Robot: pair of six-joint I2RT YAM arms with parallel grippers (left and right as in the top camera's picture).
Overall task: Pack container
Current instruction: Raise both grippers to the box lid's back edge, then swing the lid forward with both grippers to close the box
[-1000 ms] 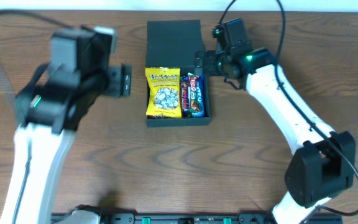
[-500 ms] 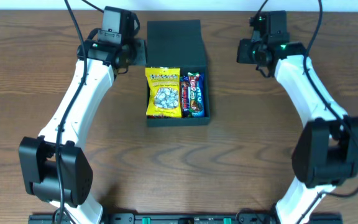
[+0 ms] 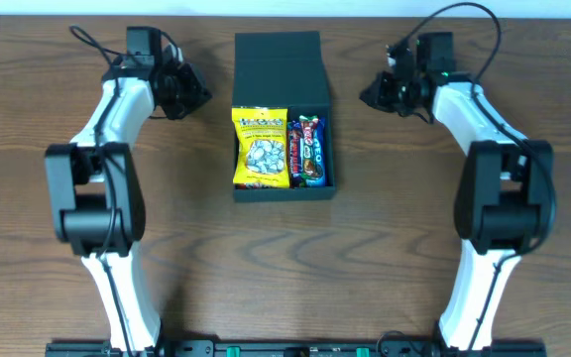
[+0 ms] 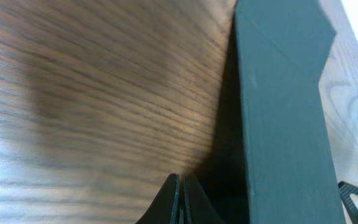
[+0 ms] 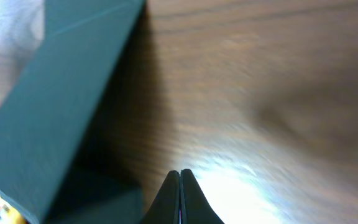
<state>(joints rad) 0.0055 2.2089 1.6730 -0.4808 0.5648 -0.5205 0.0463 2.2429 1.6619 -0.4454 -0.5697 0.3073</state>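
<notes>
Container sitting mid-table, flap lid standing open at container's far end. Yellow snack packet lying in container's left part, candy bars lying alongside in right part. Left tool clenched, fingers pressing together, grasping nothing, sitting near lid's left side, not touching. Right tool likewise clenched, empty, sitting off lid's right side.

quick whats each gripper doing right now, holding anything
Left gripper: closed, holding nothing, beside the container.
Right gripper: closed, holding nothing.
</notes>
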